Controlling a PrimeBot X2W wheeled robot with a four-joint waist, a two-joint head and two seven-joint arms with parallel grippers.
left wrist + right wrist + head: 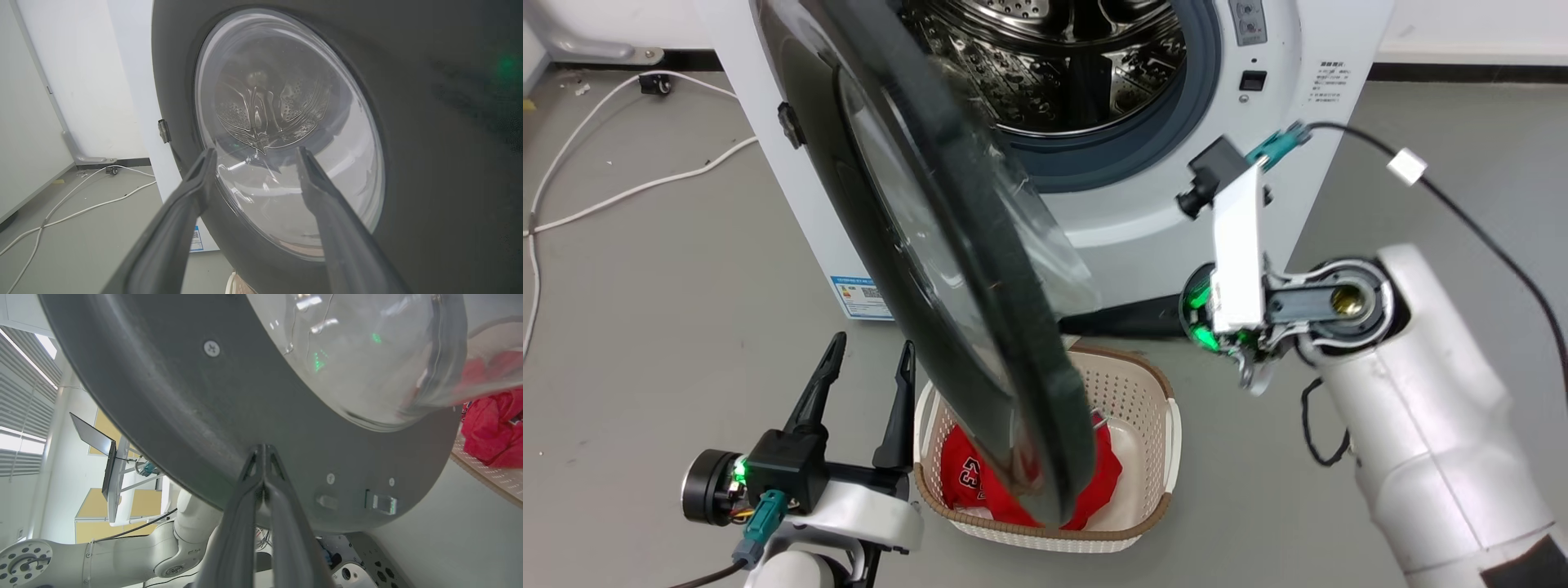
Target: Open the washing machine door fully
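One washing machine door (915,245), partly open, overhangs laundry basket (1168,425) holding red garment (980,482). Left gripper (872,343) spread, empty; right gripper (263,451) pinched closed, tips against door's inner face.

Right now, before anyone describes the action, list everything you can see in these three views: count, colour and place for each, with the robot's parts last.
washing machine: one, white, standing on the grey floor
washing machine door: one, glossy black with a clear glass bowl, partly open, above the basket
steel drum: one, silver, inside the opening
rubber ring: one, grey, around the drum
laundry basket: one, cream with a brown rim, on the floor before the machine
garment: one, red, in the basket
cables: at least two, white, on the floor at left
label: one, blue and white, low on the machine's front
left hand: one, dark fingers, open, beside the basket
right hand: one, dark fingers, shut, tips at the door's grey inner face
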